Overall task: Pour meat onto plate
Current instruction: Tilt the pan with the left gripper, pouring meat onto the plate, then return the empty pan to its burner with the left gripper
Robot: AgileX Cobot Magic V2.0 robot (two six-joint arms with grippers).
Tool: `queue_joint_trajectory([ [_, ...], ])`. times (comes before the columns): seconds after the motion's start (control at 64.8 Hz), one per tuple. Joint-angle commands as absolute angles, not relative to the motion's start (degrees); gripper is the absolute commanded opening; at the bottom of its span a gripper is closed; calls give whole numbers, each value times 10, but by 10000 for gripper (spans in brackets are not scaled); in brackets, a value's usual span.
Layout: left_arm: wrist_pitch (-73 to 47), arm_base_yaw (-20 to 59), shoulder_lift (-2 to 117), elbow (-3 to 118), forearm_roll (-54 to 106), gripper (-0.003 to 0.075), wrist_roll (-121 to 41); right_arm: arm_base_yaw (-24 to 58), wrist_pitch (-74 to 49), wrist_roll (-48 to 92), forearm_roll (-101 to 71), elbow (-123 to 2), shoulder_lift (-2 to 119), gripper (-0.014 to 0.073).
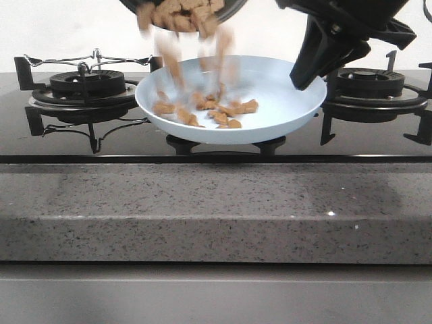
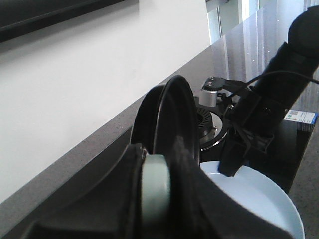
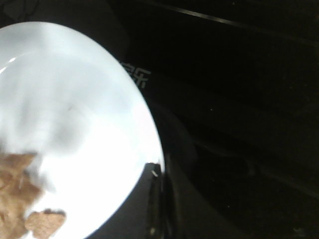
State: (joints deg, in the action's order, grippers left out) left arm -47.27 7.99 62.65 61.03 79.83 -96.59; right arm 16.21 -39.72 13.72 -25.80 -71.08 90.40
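Note:
The pale blue-white plate (image 1: 283, 94) is held tilted above the stove between two burners. Some meat (image 1: 212, 108) lies on it in orange-brown slices. More slices are falling, blurred, from the black pan (image 1: 233, 8), tilted at the top edge of the front view. In the left wrist view my left gripper (image 2: 157, 191) is shut on the pan's pale green handle (image 2: 155, 181); the pan (image 2: 172, 114) stands on edge above the plate (image 2: 264, 204). My right gripper (image 1: 302, 81) is shut on the plate's right rim. It also shows in the right wrist view (image 3: 157, 172), with the plate (image 3: 75, 99) and meat (image 3: 15, 194).
A gas burner with a black grate (image 1: 84, 84) stands left of the plate and another (image 1: 368, 81) right of it. A speckled grey counter edge (image 1: 216, 202) runs along the front. A white wall is behind. A small blue-white box (image 2: 301, 118) lies on the far counter.

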Motion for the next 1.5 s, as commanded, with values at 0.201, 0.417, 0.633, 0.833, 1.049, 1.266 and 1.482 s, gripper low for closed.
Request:
queue_joint_trajectory([
  [0.201, -529, 84, 613, 630, 850, -20, -1105, 161, -373, 141, -272, -724, 880, -60],
  [0.417, -541, 84, 613, 630, 851, -20, -1158, 161, -373, 141, -272, -724, 880, -60],
  [0.633, -533, 84, 614, 630, 856, -20, -1126, 161, -373, 141, -272, -724, 880, -60],
  [0.833, -446, 83, 617, 630, 856, -20, -985, 161, -373, 141, -272, -724, 880, -60],
  [1.049, -379, 36, 641, 630, 856, -20, -802, 161, -373, 141, -272, -724, 880, -60],
  [1.266, -420, -66, 707, 630, 890, -20, -652, 161, -373, 141, -272, -724, 880, -60],
  [1.482, -534, -151, 807, 630, 998, -20, -607, 161, -373, 141, -272, -724, 880, -60],
])
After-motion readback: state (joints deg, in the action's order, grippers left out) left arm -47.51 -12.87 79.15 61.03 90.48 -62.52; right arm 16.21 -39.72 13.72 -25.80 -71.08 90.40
